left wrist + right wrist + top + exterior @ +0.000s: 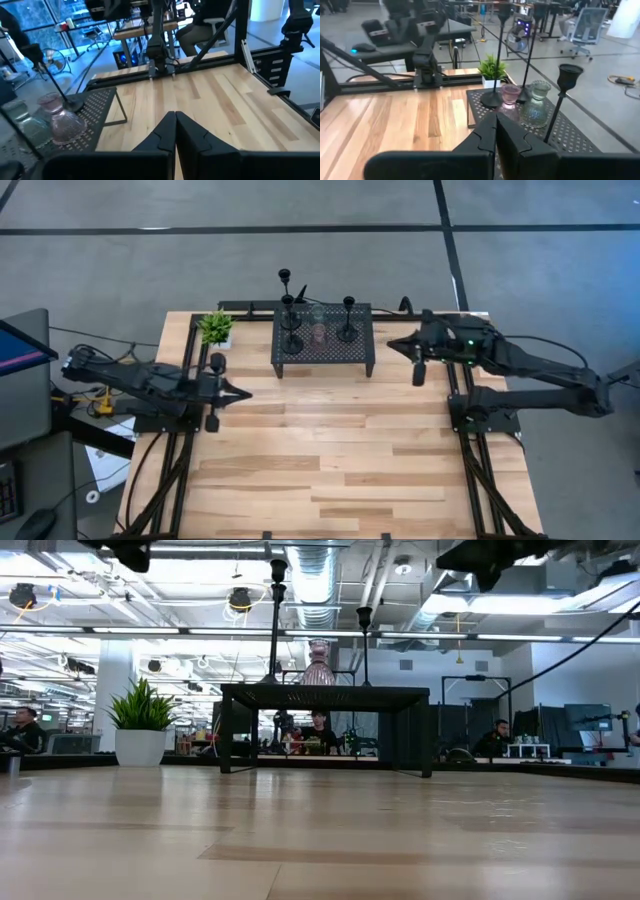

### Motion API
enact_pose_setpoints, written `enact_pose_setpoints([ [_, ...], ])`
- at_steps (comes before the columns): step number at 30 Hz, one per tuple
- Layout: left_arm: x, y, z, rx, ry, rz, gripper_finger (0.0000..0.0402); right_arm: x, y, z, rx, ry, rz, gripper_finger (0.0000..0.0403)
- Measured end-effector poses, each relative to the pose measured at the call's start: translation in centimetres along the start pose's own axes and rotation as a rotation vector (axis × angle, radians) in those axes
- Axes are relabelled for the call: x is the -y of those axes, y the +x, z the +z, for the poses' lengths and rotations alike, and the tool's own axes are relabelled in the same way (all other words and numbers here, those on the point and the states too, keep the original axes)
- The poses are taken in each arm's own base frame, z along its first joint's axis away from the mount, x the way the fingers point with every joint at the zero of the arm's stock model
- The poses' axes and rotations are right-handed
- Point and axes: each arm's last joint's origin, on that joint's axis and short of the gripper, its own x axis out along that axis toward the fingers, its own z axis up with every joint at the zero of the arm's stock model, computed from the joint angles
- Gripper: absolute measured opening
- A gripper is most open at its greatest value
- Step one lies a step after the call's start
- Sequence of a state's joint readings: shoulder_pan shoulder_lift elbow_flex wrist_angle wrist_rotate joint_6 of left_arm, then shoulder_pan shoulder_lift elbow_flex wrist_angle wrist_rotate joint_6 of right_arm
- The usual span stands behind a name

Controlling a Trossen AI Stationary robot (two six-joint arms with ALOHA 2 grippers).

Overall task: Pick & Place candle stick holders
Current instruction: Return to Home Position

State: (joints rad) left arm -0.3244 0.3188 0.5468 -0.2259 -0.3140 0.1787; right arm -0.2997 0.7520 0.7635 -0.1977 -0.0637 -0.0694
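All five on the stand [325, 358] at the table's [330, 470] far edge, upright: three black holders [347, 320], with the pink holder [318, 335] and greenish holder [317, 313] between them. Plant [215, 327] sits left of the stand. Left gripper [243, 392] is above the table's left side, fingers pressed together. Right gripper [393, 343] is just right of the stand, fingers also pressed together.

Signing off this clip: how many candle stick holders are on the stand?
5, all on the stand: a first black holder and a second black holder at the plant end, a third black holder at the other end, the pink glass holder and greenish-grey glass holder between.
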Motion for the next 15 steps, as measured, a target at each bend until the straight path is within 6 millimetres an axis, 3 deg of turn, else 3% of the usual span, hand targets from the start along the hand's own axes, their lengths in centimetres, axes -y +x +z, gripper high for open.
enact_pose_setpoints([
  [15, -1.0, -3.5, -0.9, 0.010, -0.003, 0.002, 0.0005, -1.3, -4.0, 0.5, 0.075, -0.037, 0.070, 0.0000],
])
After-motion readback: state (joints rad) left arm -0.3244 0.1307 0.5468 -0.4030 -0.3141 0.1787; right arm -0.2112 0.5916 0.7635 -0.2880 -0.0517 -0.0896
